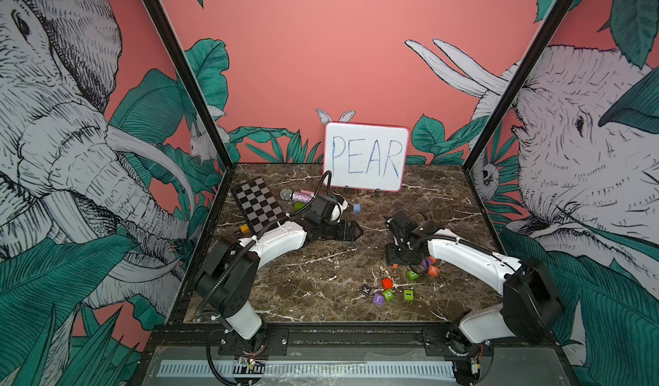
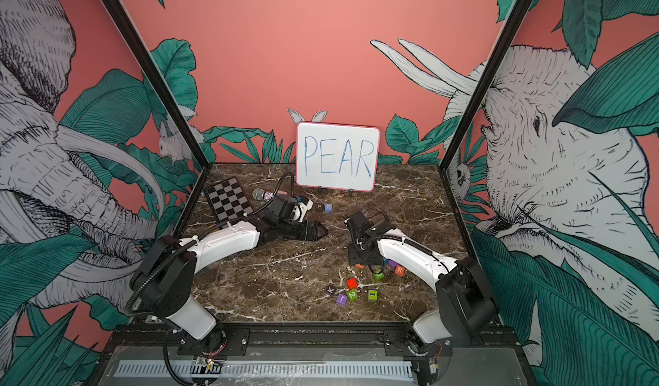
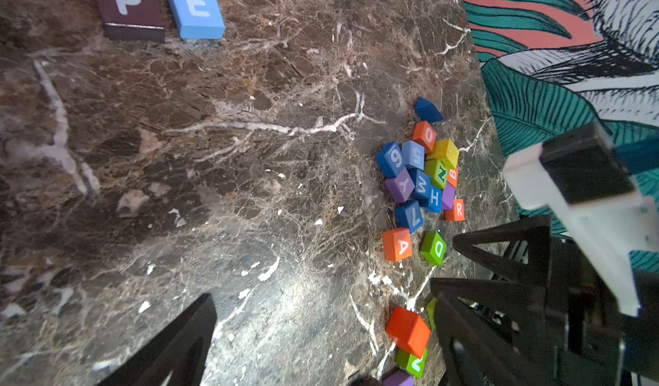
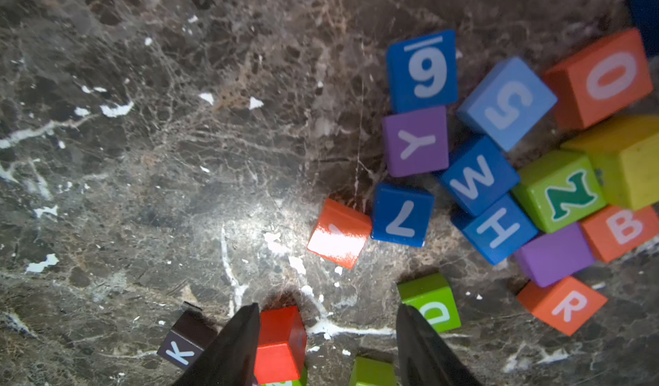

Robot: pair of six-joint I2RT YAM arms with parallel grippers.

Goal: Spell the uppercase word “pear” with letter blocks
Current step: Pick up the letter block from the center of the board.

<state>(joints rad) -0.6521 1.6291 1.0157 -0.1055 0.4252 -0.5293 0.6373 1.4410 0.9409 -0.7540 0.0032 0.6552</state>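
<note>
The dark P block [image 3: 128, 4] and light blue E block [image 3: 195, 8] lie side by side on the marble in front of the board, also the E block [image 1: 356, 207] in a top view. The orange A block [image 4: 338, 232] sits at the edge of a cube pile, and the orange R block [image 4: 563, 304] at its other edge. My right gripper [image 4: 326, 316] hangs open over the table near the A block, with nothing held between its fingers. A red cube [image 4: 281, 341] lies by one finger. My left gripper [image 3: 328, 316] is open and empty, mid-table.
The pile [image 3: 420, 174] holds several blue, purple, green, yellow and orange cubes. Loose K [image 1: 366, 289], J [image 1: 378, 298], 2 [image 1: 388, 295] and I [image 1: 409, 294] cubes lie toward the front. A whiteboard [image 1: 365, 156], a checkerboard [image 1: 256, 204] and a microphone [image 1: 297, 195] stand at the back.
</note>
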